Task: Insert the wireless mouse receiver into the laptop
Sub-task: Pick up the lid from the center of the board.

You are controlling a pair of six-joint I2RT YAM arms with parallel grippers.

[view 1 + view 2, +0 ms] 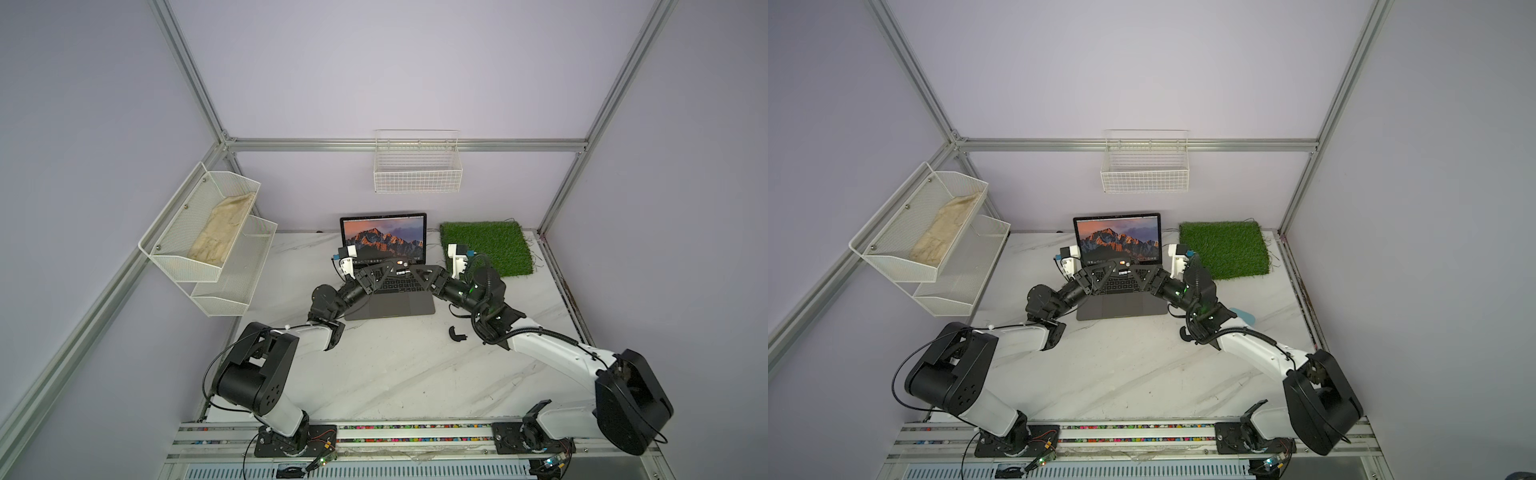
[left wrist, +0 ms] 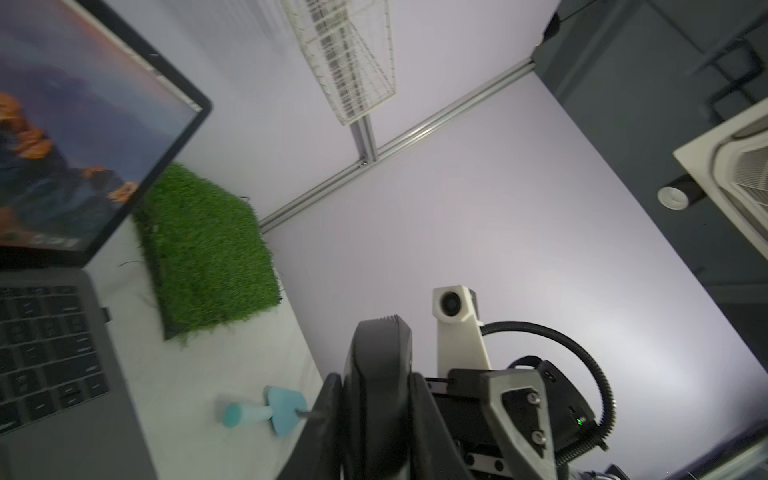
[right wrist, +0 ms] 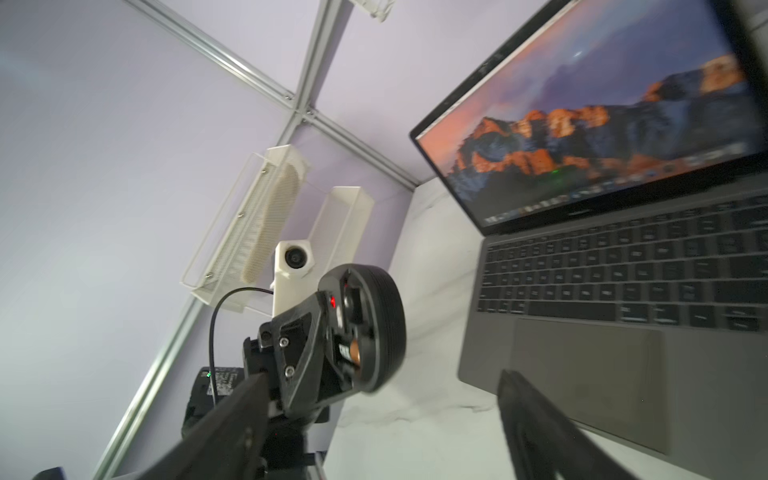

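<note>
The laptop (image 1: pixel 390 303) (image 1: pixel 1121 305) stands open at the back of the table, its screen lit. Above its keyboard my left gripper (image 1: pixel 392 266) (image 2: pixel 378 415) is shut on the black mouse (image 2: pixel 378 365) (image 3: pixel 374 324). The mouse's underside faces the right wrist camera with the battery bay uncovered. My right gripper (image 1: pixel 412 272) (image 3: pixel 382 428) is open just beside the mouse, nothing between its fingers. I cannot pick out the wireless mouse receiver. A small dark stub (image 2: pixel 106 313) juts from the laptop's right edge; what it is I cannot tell.
A curved black shell piece (image 1: pixel 456 333) lies on the table right of the laptop. A teal peg-shaped object (image 2: pixel 266 411) lies near it. A green turf mat (image 1: pixel 486 247) sits at back right. White mesh shelves (image 1: pixel 208 232) hang left, a wire basket (image 1: pixel 417 166) behind.
</note>
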